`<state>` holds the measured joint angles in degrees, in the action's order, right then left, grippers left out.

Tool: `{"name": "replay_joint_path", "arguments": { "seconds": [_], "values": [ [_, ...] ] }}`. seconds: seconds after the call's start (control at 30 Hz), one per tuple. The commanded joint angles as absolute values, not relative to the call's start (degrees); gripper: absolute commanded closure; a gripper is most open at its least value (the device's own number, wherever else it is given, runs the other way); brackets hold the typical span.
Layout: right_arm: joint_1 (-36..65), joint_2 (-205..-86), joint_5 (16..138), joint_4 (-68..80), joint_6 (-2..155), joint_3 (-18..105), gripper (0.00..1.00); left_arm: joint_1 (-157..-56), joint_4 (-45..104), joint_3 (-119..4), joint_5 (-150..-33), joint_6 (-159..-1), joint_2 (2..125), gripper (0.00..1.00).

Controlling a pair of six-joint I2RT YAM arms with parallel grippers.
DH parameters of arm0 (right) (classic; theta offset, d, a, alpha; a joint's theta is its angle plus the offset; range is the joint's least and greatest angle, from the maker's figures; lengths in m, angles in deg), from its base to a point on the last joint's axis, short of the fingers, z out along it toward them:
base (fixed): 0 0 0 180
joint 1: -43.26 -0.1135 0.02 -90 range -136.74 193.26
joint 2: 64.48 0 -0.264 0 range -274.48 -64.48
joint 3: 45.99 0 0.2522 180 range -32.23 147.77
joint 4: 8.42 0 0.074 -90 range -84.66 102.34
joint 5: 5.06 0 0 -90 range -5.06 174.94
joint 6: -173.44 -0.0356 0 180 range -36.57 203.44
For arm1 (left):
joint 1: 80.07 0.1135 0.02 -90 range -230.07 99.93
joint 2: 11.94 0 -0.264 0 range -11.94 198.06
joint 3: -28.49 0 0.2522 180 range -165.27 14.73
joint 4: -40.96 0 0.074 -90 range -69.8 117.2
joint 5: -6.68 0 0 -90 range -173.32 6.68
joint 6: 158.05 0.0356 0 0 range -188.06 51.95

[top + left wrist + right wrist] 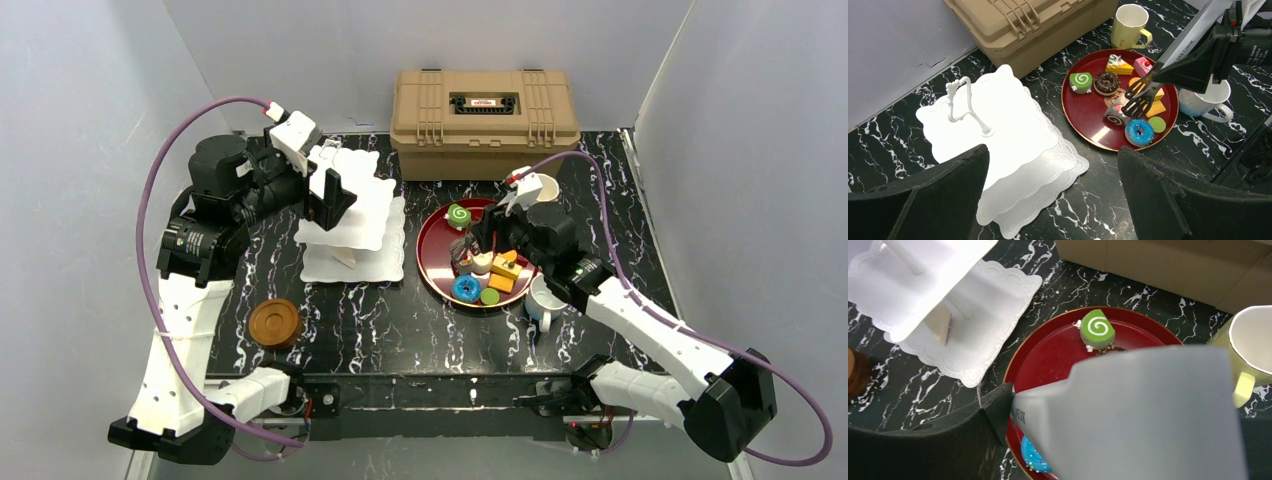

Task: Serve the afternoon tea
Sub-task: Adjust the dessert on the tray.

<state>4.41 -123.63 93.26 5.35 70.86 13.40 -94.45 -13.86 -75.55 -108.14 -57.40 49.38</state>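
Near-left table edge: stack of brown round coasters [275, 322]; count in the stack cannot be told; left arm's links rise just beside it.
Left gripper [1052, 152]: jaws spread wide, nothing between them, hanging over the stand's near side.
Stand: one white three-tier wavy-edged stand [1018, 125], upright, loop handle on top; a lower tier carries a pale cake slice.
Gap: black marble table [440, 330] shows between stand and tray, and along the near edge between coasters and white mug.
Rear: one tan plastic case [485, 120], lid shut, against the back wall, just behind the tray.
Tray: one dark red round tray [1088, 112]; left part bare.
Pastries: all but one on the tray; at least eight seen, including green roll [1081, 82], chocolate donut [1106, 82], pink cake [1143, 65], blue donut [1139, 132]; orange pieces partly hidden.
Right gripper [1175, 62]: clamped on grey tongs [1190, 40]; forked black tips sit among the pastries.
Mugs: two; cream-yellow mug [1128, 27] between case and tray; white mug [1205, 100] beside tray's right rim, under the right arm.
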Motion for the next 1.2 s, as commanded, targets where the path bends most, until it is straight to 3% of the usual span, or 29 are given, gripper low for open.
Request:
{"name": "replay_joint_path", "arguments": {
  "seconds": [0.0, 0.93, 1.17],
  "values": [
    [4.6, -123.7, 96.0, 1.0, 73.0, 13.1, 0.62, -94.4, -14.6, -76.6, -108.4, -57.6, 48.8, 0.02],
    [4.6, -134.8, 93.7, -7.4, 75.0, 11.0, 0.62, -94.4, -14.0, -77.9, -108.0, -58.3, 49.3, 0.02],
    [4.5, -136.7, 93.2, -8.0, 75.8, 11.4, 0.68, -94.4, -13.8, -77.8, -108.0, -58.4, 49.2, 0.02]
  ]
}}
